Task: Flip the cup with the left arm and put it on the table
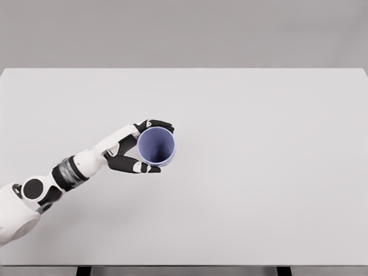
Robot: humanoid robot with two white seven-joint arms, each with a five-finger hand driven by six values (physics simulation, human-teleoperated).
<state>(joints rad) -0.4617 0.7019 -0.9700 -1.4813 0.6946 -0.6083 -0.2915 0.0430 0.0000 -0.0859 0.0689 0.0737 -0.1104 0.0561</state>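
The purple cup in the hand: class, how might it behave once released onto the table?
The purple cup looks thin-walled and hollow, so probably light. Its round wall suggests rolling if laid sideways. The left hand wraps it without visible denting, so likely stiff.

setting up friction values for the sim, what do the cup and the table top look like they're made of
Cup: looks like smooth plastic, matte lavender-blue; thin even wall, uniform colour, no glaze shine. It could be painted ceramic.
Table: flat pale grey-white surface, matte, no grain or reflections; looks like laminate or painted board, but the render leaves that open.
The left hand wraps the cup, opening toward the camera.
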